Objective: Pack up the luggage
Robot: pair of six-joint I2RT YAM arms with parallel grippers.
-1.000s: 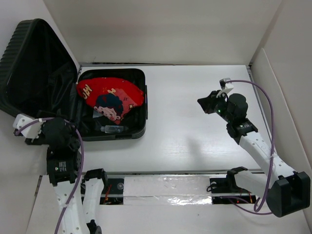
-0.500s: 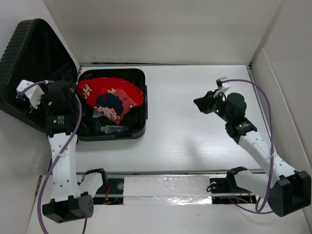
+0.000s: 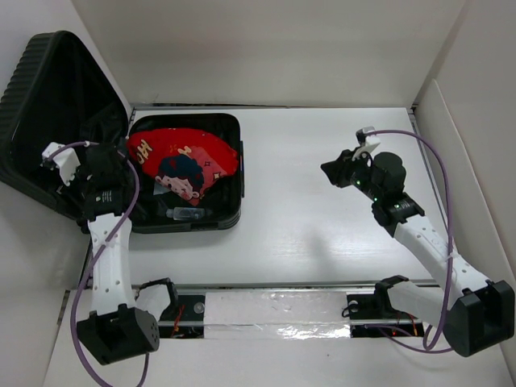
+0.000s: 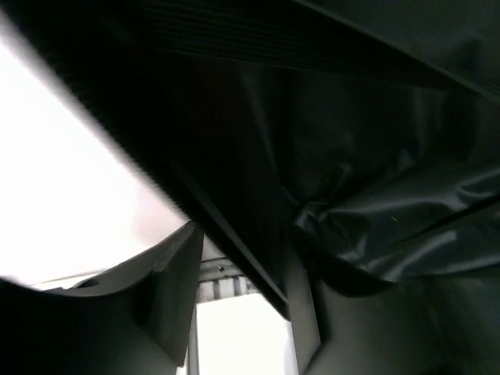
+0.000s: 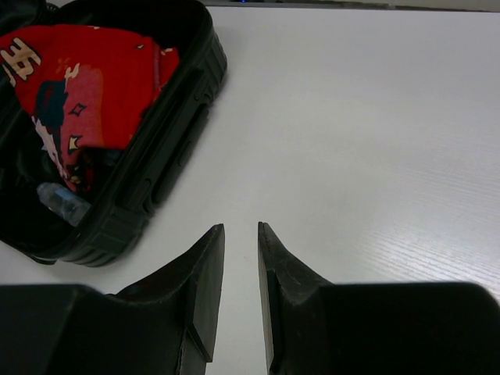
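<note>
The luggage (image 3: 48,105) lies open at the far left, its ribbed lid leaning up and its base shell (image 3: 230,205) flat on the table. A red printed cloth (image 3: 185,157) and a small clear bottle (image 3: 185,214) lie in the base. My left gripper (image 3: 101,173) is at the lid's inner edge. In the left wrist view it (image 4: 246,258) is open, with the lid's rim running between the jaws and the black lining (image 4: 375,156) ahead. My right gripper (image 3: 334,171) hovers over the bare table. In its wrist view it (image 5: 241,228) is nearly shut and empty, and the luggage (image 5: 156,156) lies far left.
White walls enclose the table (image 3: 322,226) at the back and on both sides. The lid leans against the left wall. A metal rail (image 3: 274,306) with the arm bases runs along the near edge.
My left arm has swung up from the suitcase's front left corner to the lid's inner edge, then dropped slightly. My right gripper has shifted a little to the left.
</note>
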